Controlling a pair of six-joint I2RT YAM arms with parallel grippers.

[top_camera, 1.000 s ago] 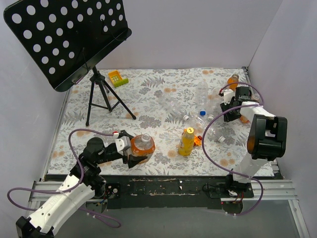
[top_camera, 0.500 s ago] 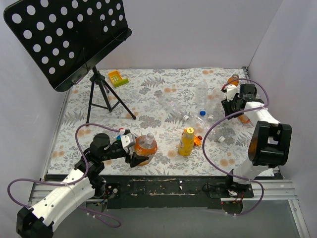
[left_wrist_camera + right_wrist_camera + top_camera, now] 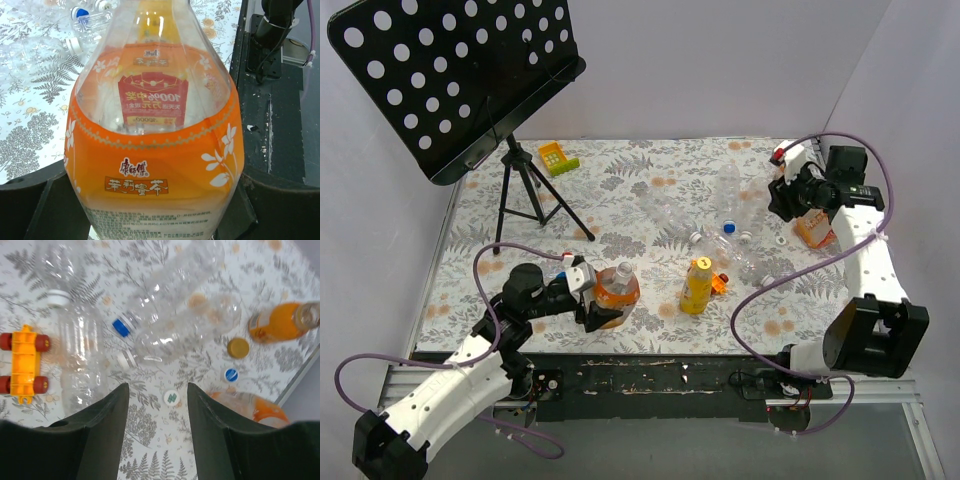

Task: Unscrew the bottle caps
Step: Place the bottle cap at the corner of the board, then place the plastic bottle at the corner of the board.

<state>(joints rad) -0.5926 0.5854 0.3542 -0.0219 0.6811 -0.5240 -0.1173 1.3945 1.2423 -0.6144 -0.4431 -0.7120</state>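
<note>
The left gripper [image 3: 155, 205] is clamped around the lower body of an upright clear plastic bottle with an orange label [image 3: 616, 290], one dark finger on each side. The bottle's neck is too blurred to tell whether a cap sits on it. Behind the gripper the wrist lies level, and the white left arm [image 3: 450, 385] runs low along the near edge of the floral-patterned table [image 3: 620, 180], elbow bent, reaching rightward from its base. The right gripper [image 3: 156, 390] hangs above the table pointing down, its fingers spread with nothing between them. The right arm [image 3: 872, 255] rises tall from its base and folds leftward at the wrist near the far right corner. Below it, loose on the table, lie a round yellow plastic cap [image 3: 238, 347], a white cap with a blue mark [image 3: 230, 374] and a white cap with a green mark [image 3: 171, 398]. A blue cap [image 3: 120, 327] sits on a lying clear bottle [image 3: 170, 295]. A small yellow cap [image 3: 703, 263] tops the standing yellow bottle [image 3: 696, 290] near the front middle.
</note>
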